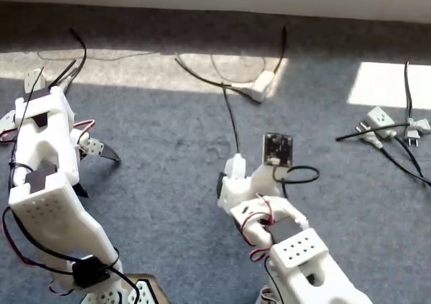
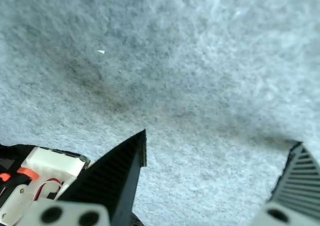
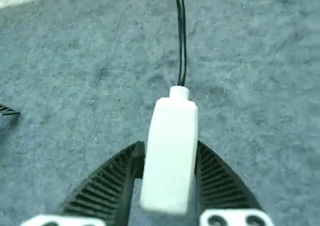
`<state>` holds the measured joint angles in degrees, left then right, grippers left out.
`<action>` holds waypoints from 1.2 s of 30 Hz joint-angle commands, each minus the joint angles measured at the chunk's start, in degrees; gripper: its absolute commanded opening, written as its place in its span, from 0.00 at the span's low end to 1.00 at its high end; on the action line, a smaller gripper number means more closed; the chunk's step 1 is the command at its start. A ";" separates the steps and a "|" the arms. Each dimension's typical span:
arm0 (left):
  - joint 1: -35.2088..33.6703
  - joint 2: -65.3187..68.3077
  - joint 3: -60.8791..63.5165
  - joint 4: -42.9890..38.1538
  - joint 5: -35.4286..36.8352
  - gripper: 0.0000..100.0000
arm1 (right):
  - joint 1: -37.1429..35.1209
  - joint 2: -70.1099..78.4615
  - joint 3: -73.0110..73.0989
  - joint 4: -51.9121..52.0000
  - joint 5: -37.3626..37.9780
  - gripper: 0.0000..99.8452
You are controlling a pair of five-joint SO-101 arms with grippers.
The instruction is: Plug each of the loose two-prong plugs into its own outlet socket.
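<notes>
**A:** Closest in, through the right wrist camera?

**B:** In the opening right claw (image 3: pixel 169 148): a white socket (image 3: pixel 170 136), with dark ribbed fingers (image 3: pixel 107 183) at both flanks. Beyond it, a black cord (image 3: pixel 180 35) off the socket's far end, across the grey worktop (image 3: pixel 260 60). Slots hidden from this angle.

**A:** And through the left wrist camera?

**B:** Spread wide, the left claw (image 2: pixel 221 140), low over bare grey pile, fingertips well apart.

**A:** Anything added from the high camera?

**B:** Placement, mostly. Near the worktop's middle, that same white socket in the right claw, black cord leading away up the worktop. At the left edge, the left arm (image 1: pixel 44 156), well apart from the socket. Farther back, a white socket block (image 1: pixel 262 85) at the rim of a sunlit strip, with a dark cable at it. Far right, another socket block (image 1: pixel 380 117), and just beside it loose plugs (image 1: pixel 416 125) among dark cords, well apart from both claws.
</notes>
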<state>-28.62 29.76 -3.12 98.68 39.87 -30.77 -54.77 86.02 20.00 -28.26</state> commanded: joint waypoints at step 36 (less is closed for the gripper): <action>1.45 -0.22 -0.75 -0.35 0.26 0.42 | 11.47 -1.80 -5.76 1.80 24.79 0.25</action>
<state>-28.26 29.76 -3.12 98.68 39.87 -14.33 -55.82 86.73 17.10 0.04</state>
